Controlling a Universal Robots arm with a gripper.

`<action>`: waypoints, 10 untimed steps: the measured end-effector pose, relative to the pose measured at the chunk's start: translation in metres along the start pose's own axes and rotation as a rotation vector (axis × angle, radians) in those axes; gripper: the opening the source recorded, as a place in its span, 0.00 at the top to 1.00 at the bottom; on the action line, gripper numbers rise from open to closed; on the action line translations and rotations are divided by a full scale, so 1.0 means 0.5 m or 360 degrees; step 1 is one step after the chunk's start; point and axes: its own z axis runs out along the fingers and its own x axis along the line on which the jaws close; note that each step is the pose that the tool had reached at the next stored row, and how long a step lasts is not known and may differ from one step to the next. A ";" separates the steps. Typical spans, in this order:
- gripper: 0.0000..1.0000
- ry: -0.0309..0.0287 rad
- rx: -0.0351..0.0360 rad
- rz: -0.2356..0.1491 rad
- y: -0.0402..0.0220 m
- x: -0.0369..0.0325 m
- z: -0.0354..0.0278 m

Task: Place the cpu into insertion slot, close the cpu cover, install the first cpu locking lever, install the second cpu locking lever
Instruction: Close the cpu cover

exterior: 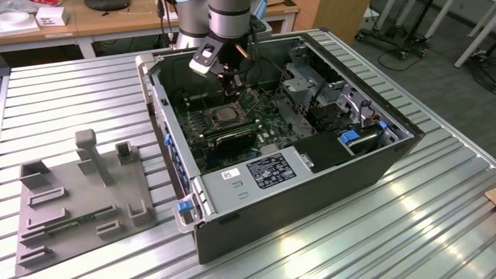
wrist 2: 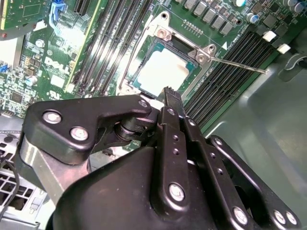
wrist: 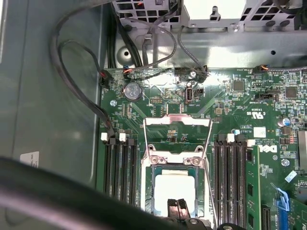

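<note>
One cpu [wrist: 173, 188] flat, face up in insertion slot [wrist: 153, 189], closed jaws abv.

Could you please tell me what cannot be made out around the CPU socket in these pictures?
- Second wrist view: the gripper hides the near edge of the cpu.
- First wrist view: the picture's edge cuts off part of the insertion slot; a blurred dark band hides part of the board beside it.
- Exterior view: the locking lever is too small to find.

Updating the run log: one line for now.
gripper: shut | pale silver square cpu: in insertion slot | thin silvery cpu cover: appears raised
</note>
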 end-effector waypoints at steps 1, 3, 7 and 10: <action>0.89 0.00000 0.0000 0.0000 0.000 0.000 -0.001; 0.89 -0.00001 0.0000 0.0000 0.000 0.000 -0.002; 0.89 -0.00001 0.0000 0.0000 0.000 0.000 -0.006; 0.89 0.00000 0.0000 0.0000 0.001 0.000 -0.012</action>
